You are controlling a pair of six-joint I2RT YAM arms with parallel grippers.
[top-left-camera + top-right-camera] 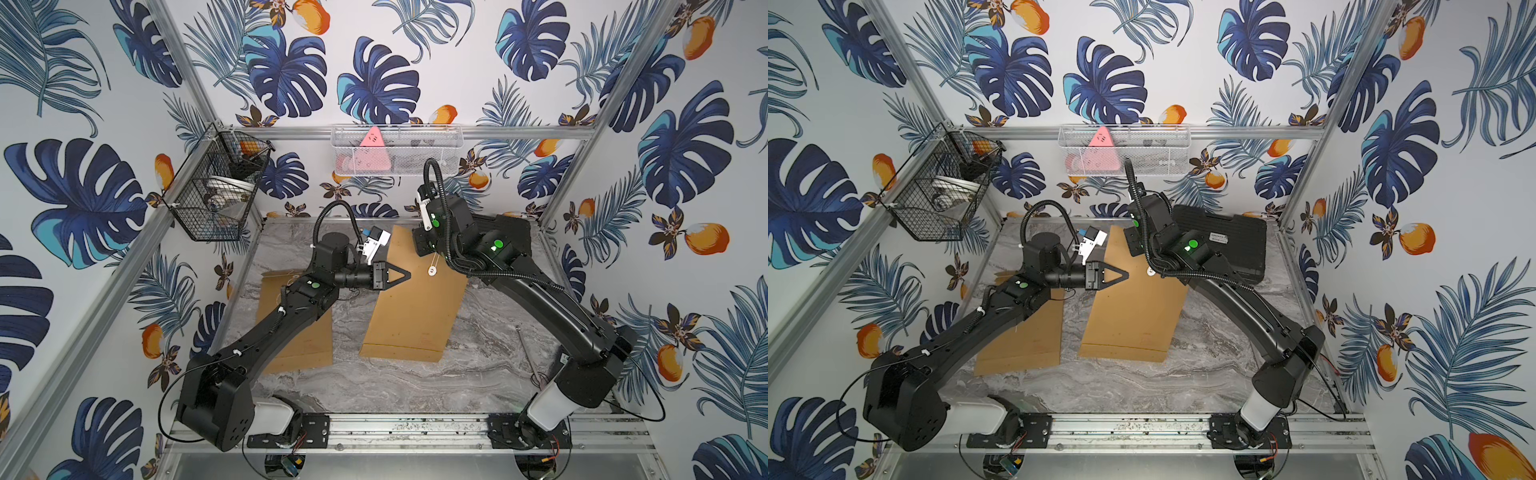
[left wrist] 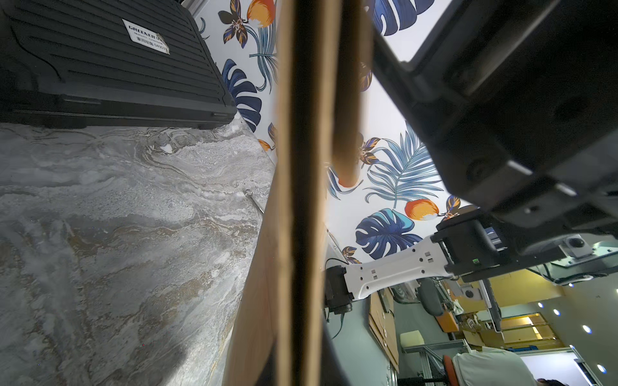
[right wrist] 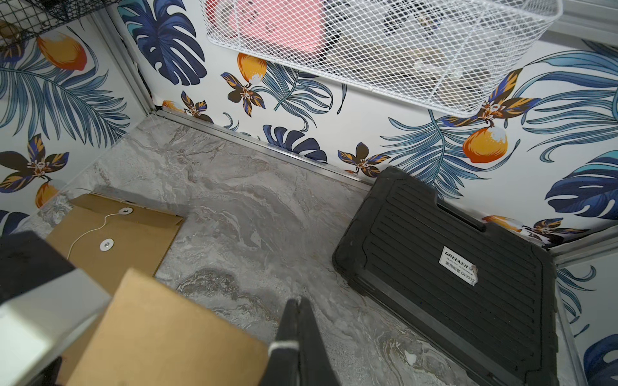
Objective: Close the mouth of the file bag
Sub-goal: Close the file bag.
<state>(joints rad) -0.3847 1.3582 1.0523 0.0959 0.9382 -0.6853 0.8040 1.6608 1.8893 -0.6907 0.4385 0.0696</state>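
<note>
File bag (image 1: 415, 307) held above grey marbled tabletop (image 1: 374, 386) (leafy wallpaper (image 1: 374, 83) around), left claw (image 1: 407, 274) and right claw (image 3: 298, 307) both closed.

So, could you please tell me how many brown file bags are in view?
2. The left file bag lies flat, partly under the left arm; the middle file bag is held up by the left claw, right of it, centrally. The arms might hide another, though none shows.

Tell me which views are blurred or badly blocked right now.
Left wrist view: the brown paper file bag is edge-on, blurred, blocking the middle. Right wrist view: sharp on the black ribbed plastic case, near bag corner soft. Both top views: evenly lit, no glare.
</note>
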